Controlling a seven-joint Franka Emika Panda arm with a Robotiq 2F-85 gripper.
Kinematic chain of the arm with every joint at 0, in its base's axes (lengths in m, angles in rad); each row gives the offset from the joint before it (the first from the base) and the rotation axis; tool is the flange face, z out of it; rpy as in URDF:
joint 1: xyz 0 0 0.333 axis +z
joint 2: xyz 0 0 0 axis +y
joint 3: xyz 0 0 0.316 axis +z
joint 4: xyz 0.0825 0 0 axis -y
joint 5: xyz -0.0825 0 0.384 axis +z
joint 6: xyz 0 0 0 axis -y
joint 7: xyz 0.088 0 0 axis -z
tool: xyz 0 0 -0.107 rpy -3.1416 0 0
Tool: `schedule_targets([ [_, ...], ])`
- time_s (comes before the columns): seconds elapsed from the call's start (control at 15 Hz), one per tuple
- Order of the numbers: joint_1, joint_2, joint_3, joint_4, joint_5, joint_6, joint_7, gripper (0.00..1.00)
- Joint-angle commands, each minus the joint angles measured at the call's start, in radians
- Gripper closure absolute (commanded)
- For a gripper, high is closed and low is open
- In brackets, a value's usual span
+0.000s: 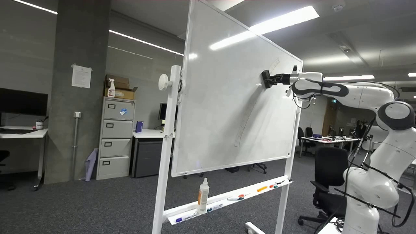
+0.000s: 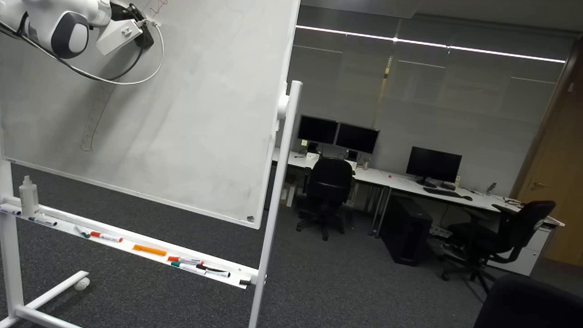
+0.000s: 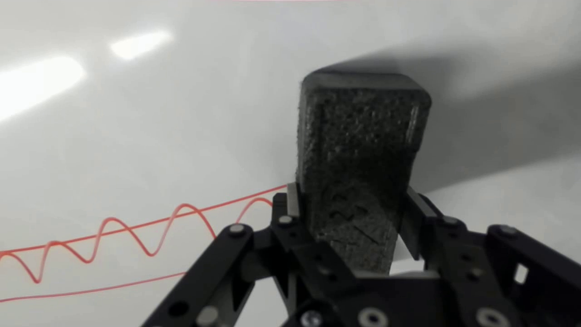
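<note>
The black eraser (image 3: 363, 127) lies between and just beyond the tips of the gripper (image 3: 352, 206), a little right of centre in the wrist view, its long axis running nearly upright in that frame, from lower middle toward the top. It is firmly clasped — a finger (image 3: 281, 209) at each long side of the nearer half, spread only as far as the block is wide. A red wavy line (image 3: 184, 205) and the two straight red lines (image 3: 113, 285) bordering it enter from the left of the wrist view and slant toward the eraser, meeting its long axis at a steep angle — across it rather than along it. In an exterior view the eraser stands near upright at the whiteboard (image 1: 221, 97), upper right of centre; whether its far face touches the surface I cannot tell. The lone arm (image 1: 364, 94) reaches in from the right edge of that view. Farther out, at lower middle, a tray (image 1: 224, 195) below the board bears a bottle (image 1: 203, 198) and several markers (image 1: 186, 217).
</note>
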Motion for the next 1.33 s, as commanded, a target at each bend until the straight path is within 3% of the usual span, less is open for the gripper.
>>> schedule_targets([
  [0.0, -0.008, 0.029, 0.003, 0.038, -0.029, 0.004, -0.024, 0.7],
  [0.4, -0.009, 0.051, -0.015, 0.141, -0.083, -0.018, -0.044, 0.7],
  [0.73, 0.022, 0.094, -0.078, 0.279, -0.093, -0.049, -0.106, 0.7],
  [0.93, 0.087, 0.113, -0.15, 0.354, -0.069, -0.092, -0.17, 0.7],
  [1.27, 0.252, 0.124, -0.294, 0.488, -0.022, -0.244, -0.265, 0.7],
])
